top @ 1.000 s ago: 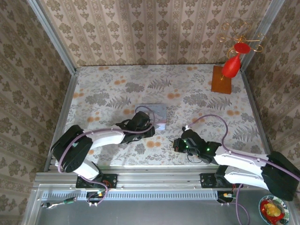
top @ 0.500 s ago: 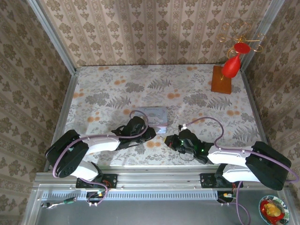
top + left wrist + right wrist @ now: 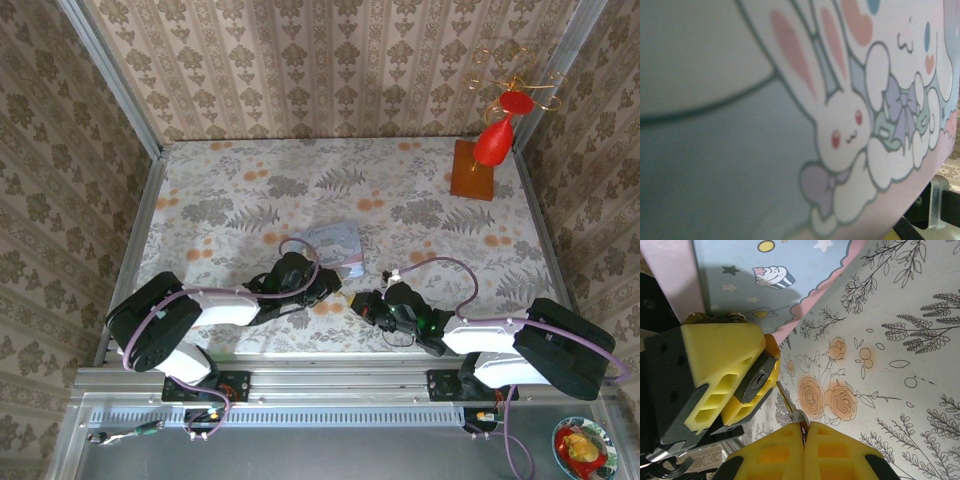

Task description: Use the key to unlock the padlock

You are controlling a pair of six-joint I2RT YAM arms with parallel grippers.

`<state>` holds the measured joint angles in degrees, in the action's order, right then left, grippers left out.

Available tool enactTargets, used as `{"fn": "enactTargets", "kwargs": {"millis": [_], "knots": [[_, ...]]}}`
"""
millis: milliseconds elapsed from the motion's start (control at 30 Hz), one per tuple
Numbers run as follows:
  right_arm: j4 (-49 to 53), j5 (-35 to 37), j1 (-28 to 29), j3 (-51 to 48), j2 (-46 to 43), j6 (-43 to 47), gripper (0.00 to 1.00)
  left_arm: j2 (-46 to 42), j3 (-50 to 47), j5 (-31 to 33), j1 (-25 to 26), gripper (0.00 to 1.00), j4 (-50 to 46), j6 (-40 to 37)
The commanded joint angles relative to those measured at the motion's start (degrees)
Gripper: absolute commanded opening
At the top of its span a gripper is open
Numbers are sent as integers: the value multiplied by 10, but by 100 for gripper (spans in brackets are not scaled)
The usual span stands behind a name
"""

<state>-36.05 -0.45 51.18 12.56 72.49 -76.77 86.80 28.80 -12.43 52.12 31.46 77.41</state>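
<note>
tin (image 3: 335,240): pale blue, cartoon bunny print, mid-table
red ornament (image 3: 494,140): above wooden block (image 3: 471,172), far right corner
tablecloth (image 3: 240,190): floral

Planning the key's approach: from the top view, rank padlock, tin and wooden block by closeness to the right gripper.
1. Padlock, in the left gripper's jaws, just left of the right gripper and its key.
2. Tin, behind and left.
3. Wooden block, far right corner.

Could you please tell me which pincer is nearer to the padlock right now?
Left. The left pincer is clamped on the padlock; the right pincer sits a little off it, holding the key with its tip near the padlock.
</note>
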Motion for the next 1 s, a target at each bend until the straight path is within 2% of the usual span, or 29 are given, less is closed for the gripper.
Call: {"fn": "enactTargets", "kwargs": {"millis": [0, 333, 433, 967], "knots": [[-23, 4, 2, -10, -11, -13, 0, 10, 6, -21, 4, 4, 38, 28], [21, -35, -36, -18, -76, -9, 0, 14, 2, -21, 5, 4, 51, 36], [23, -47, -40, -16, -79, -12, 0, 19, 3, -27, 7, 4, 81, 49], [7, -77, -67, -31, -82, -16, 0, 33, 5, -28, 10, 3, 110, 68]]}}
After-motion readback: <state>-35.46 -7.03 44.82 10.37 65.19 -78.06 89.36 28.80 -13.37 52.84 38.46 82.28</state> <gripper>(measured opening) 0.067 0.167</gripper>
